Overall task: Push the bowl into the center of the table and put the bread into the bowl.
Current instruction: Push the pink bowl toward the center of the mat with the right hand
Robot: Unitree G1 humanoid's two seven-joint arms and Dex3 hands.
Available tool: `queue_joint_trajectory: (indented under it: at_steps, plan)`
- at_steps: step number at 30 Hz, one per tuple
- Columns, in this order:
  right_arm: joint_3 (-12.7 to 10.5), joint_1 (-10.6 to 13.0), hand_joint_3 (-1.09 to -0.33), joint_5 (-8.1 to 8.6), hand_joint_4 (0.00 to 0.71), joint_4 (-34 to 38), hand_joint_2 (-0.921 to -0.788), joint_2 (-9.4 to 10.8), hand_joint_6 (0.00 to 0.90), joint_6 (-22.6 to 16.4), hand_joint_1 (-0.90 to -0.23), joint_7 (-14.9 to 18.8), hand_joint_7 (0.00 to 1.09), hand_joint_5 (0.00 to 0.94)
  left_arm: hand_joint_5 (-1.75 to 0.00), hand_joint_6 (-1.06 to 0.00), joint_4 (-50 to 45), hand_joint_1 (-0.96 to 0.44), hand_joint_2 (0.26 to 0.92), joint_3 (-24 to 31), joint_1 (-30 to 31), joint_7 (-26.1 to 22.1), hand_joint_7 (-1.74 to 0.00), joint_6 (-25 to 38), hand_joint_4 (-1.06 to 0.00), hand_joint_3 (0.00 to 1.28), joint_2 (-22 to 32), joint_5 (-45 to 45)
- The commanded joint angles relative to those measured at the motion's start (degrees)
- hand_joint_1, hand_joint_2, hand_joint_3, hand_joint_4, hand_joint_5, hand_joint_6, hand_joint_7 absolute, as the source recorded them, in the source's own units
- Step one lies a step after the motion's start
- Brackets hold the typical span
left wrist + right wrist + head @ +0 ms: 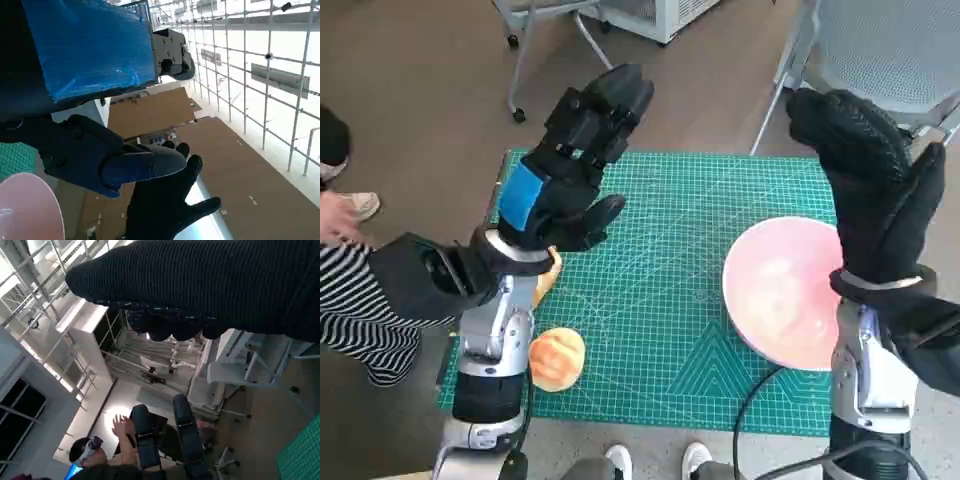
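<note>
Both robot hands, left (575,160) and right (875,185), raised above the green-matted worktop (660,290), fingers spread, holding nothing; bread (556,358) near left edge, pink bowl (782,292) at right.

no readable text, labels or numbers anywhere.

Brown floor (410,60) surrounds the tabletop (670,300); a grey mesh chair (880,50) stands beyond it, near a white cabinet (655,15).
</note>
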Motion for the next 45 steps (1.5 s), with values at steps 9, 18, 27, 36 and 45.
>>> queue_joint_trajectory:
  at_steps: [9,18,27,36,45]
  plan:
    - [0.0,1.3,-0.583,-0.08,0.224,0.0,-0.921,0.3,0.132,0.6,-0.678,-0.4,0.53,0.003,-0.06,0.0,-0.8,-0.61,0.819,-0.1,-0.1,-0.2,-0.51,0.8,0.0,0.52,0.1,-0.8]
    - [-0.1,1.4,-0.583,0.1,0.224,0.1,-0.921,0.3,0.133,0.4,-0.677,-0.1,0.53,0.002,-0.06,0.0,-1.2,-0.61,0.819,-0.3,0.1,0.0,-0.52,1.0,0.0,0.51,0.1,-0.6]
    - [-0.1,1.5,-0.583,-0.07,0.224,0.0,-0.921,0.1,0.133,0.4,-0.673,-0.2,0.52,0.002,-0.06,0.0,-1.3,-0.61,0.819,-0.1,0.1,-0.1,-0.51,1.6,0.0,0.52,0.1,-1.1]
    - [-0.2,1.4,-0.584,-0.02,0.224,0.3,-0.921,0.0,0.133,0.5,-0.67,-0.1,0.52,0.002,-0.06,0.0,-1.6,-0.6,0.817,-0.1,0.3,-0.1,-0.51,2.1,0.0,0.52,0.1,-1.3]
    - [-5.3,5.0,-0.595,2.99,0.212,-0.1,-0.921,-3.5,0.118,-0.7,-0.666,2.1,0.52,0.0,-0.06,0.0,-2.4,-0.6,0.817,0.0,1.1,0.2,-0.51,2.3,0.0,0.52,-0.2,-1.6]
